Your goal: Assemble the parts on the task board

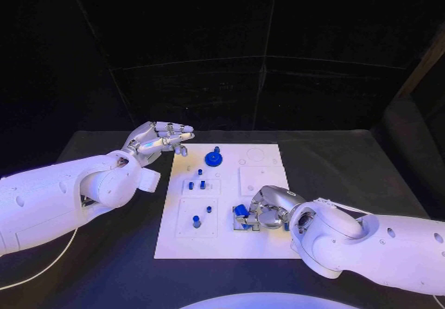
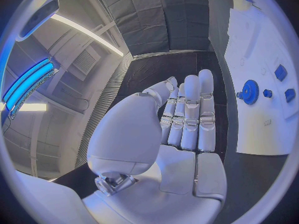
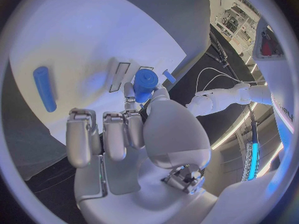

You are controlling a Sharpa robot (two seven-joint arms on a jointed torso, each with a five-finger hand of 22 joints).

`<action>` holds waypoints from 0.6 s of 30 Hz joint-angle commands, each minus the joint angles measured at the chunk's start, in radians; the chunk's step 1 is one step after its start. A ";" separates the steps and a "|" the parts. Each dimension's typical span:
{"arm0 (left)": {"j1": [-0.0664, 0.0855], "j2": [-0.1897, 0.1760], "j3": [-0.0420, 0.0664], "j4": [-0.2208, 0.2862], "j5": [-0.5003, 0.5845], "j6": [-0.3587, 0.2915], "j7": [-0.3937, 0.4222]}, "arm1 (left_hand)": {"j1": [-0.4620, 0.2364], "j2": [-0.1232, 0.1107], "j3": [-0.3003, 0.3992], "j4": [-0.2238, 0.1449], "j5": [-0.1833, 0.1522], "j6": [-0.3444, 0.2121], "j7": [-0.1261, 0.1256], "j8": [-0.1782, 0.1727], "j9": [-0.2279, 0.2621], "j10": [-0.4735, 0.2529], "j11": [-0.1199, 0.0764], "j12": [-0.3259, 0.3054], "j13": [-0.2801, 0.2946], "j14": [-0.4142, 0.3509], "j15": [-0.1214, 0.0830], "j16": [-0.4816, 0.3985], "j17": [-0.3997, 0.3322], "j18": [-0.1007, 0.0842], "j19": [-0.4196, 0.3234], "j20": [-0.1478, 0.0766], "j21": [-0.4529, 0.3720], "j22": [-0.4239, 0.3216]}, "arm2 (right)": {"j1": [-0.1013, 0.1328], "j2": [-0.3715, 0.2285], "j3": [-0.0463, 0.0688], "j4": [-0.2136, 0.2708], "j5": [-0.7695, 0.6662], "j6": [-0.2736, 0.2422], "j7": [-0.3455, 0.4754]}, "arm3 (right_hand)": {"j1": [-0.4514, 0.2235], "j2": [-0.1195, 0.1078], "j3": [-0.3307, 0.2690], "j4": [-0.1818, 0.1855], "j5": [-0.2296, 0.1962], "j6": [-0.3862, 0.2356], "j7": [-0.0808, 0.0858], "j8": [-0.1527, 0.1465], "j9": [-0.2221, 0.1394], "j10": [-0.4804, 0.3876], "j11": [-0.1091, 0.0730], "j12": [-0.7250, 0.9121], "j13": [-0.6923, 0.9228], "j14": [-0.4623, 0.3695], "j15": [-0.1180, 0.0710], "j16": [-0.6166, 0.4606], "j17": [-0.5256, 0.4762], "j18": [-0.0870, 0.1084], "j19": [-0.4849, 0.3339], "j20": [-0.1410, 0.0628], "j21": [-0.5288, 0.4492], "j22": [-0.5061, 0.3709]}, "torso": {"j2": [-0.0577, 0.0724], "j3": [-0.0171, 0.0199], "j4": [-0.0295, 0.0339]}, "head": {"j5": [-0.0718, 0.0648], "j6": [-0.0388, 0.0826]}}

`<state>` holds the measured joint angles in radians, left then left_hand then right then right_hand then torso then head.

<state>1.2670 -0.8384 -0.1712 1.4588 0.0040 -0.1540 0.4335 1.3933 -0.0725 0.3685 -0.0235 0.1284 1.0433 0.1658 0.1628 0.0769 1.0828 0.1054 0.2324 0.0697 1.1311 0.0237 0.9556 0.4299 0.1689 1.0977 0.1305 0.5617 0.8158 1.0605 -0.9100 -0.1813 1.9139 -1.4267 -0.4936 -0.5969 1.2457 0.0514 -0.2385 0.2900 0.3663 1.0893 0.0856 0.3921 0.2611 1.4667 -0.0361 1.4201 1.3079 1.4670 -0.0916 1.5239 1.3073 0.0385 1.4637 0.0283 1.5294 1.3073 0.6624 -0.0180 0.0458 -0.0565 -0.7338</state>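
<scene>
Right wrist view catches the right hand (image 3: pixel 134 129) pinching a blue part (image 3: pixel 145 83); head view adds left hand (image 1: pixel 159 138), spread, at the board's (image 1: pixel 260 248) far-left corner.

We are seeing the task board (image 1: pixel 264 241) lying mid-bench (image 1: pixel 371 167). A gear part (image 1: pixel 214 158) is sitting near its far edge, small parts (image 1: pixel 195 185) standing nearer in front of it. The left robot hand (image 1: pixel 159 140) is hovering beside the board's far left corner; the right robot hand (image 1: pixel 264 207) is resting over the board's near right area, touching a part (image 1: pixel 241 210).

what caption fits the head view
Right hand holds a blue part over the board; left hand hovers open.
</scene>
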 commanded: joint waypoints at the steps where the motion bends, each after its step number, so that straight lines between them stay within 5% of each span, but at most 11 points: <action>1: 0.001 0.000 0.001 0.003 0.002 0.012 0.011 | -0.003 0.003 -0.003 -0.003 0.006 0.006 0.000 0.005 0.000 0.004 -0.002 0.004 -0.002 -0.006 0.000 0.007 -0.002 0.015 -0.005 -0.005 -0.002 -0.001 | 0.001 0.008 0.001 -0.005 0.000 0.017 -0.011 | -0.013 0.007 -0.012 0.001 -0.013 0.069 -0.061 0.007 0.006 0.049 -0.009 -0.006 0.133 0.081 -0.008 -0.001 0.154 -0.016 0.042 -0.010 0.001 0.172 | 0.000 0.0002 0.0012 | 0.001 -0.002; 3: 0.001 -0.001 0.001 0.003 0.002 0.012 0.011 | -0.003 0.003 -0.003 -0.003 0.006 0.006 0.000 0.005 0.000 0.004 -0.002 0.004 -0.002 -0.006 0.000 0.007 -0.002 0.015 -0.005 -0.005 -0.002 -0.001 | 0.001 0.012 0.001 -0.008 -0.005 0.015 -0.015 | -0.026 0.008 -0.022 0.001 -0.034 0.070 -0.063 0.007 0.011 0.050 -0.010 -0.007 0.133 0.081 -0.009 -0.002 0.153 -0.016 0.042 -0.012 0.001 0.172 | 0.000 0.0002 0.0012 | 0.002 -0.003; 7: 0.001 -0.001 0.001 0.003 0.002 0.012 0.010 | -0.003 0.003 -0.003 -0.003 0.006 0.006 0.000 0.005 0.000 0.004 -0.002 0.004 -0.002 -0.006 0.000 0.007 -0.002 0.015 -0.005 -0.005 -0.002 -0.001 | 0.001 0.020 0.001 -0.017 -0.014 0.011 -0.024 | -0.075 0.011 -0.054 0.001 -0.153 0.071 -0.064 0.009 0.024 0.051 -0.012 -0.012 0.133 0.081 -0.011 -0.003 0.153 -0.016 0.042 -0.014 0.000 0.172 | -0.001 -0.0001 -0.0003 | 0.003 -0.003; 11: 0.001 -0.002 0.001 0.003 0.002 0.013 0.009 | -0.003 0.003 -0.003 -0.003 0.006 0.006 0.000 0.005 0.000 0.004 -0.002 0.004 -0.002 -0.006 0.000 0.007 -0.002 0.015 -0.005 -0.005 -0.002 -0.001 | 0.001 0.024 0.001 -0.021 -0.024 0.018 -0.035 | -0.153 -0.017 -0.077 0.004 -0.288 0.064 -0.062 0.008 0.037 0.047 -0.009 -0.029 0.125 0.078 -0.010 -0.009 0.141 -0.014 0.036 -0.014 -0.004 0.164 | 0.000 0.0002 0.0003 | 0.002 -0.003; 16: 0.001 -0.002 0.001 0.003 0.002 0.013 0.008 | -0.003 0.003 -0.003 -0.003 0.006 0.006 0.000 0.005 0.000 0.004 -0.002 0.004 -0.002 -0.006 0.000 0.007 -0.002 0.015 -0.005 -0.005 -0.002 -0.001 | 0.001 0.026 0.001 -0.023 -0.038 0.032 -0.048 | -0.266 -0.091 -0.013 0.006 -0.312 0.054 -0.058 0.003 0.051 0.042 -0.007 -0.050 0.115 0.076 -0.008 -0.017 0.128 -0.011 0.028 -0.012 -0.010 0.154 | -0.001 0.0004 -0.0004 | 0.003 -0.005; 18: 0.001 -0.003 0.001 0.003 0.002 0.013 0.008 | -0.003 0.003 -0.003 -0.003 0.006 0.006 0.000 0.005 0.000 0.004 -0.002 0.004 -0.002 -0.006 0.000 0.007 -0.002 0.015 -0.005 -0.005 -0.002 -0.001 | 0.001 0.026 0.001 -0.023 -0.044 0.037 -0.051 | -0.278 -0.105 0.004 0.006 -0.314 0.052 -0.058 0.002 0.054 0.040 -0.007 -0.054 0.113 0.075 -0.007 -0.019 0.125 -0.010 0.026 -0.012 -0.011 0.151 | -0.001 0.0004 -0.0003 | 0.003 -0.005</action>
<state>1.2672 -0.8406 -0.1712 1.4594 0.0040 -0.1526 0.4329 1.3933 -0.0725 0.3685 -0.0235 0.1284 1.0432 0.1658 0.1628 0.0769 1.0828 0.1054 0.2324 0.0685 1.1311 0.0237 0.9556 0.4288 0.1689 1.0977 0.1305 0.5617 0.8159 1.0605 -0.8848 -0.1810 1.8895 -1.4469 -0.4761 -0.6310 0.9758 -0.0503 -0.2396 0.2952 0.0561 1.1480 0.0303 0.3986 0.3139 1.4635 -0.0465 1.3695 1.3077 1.4598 -0.1024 1.5103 1.3079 0.0384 1.4637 0.0214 1.5217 1.3073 0.6620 -0.0177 0.0458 -0.0536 -0.7381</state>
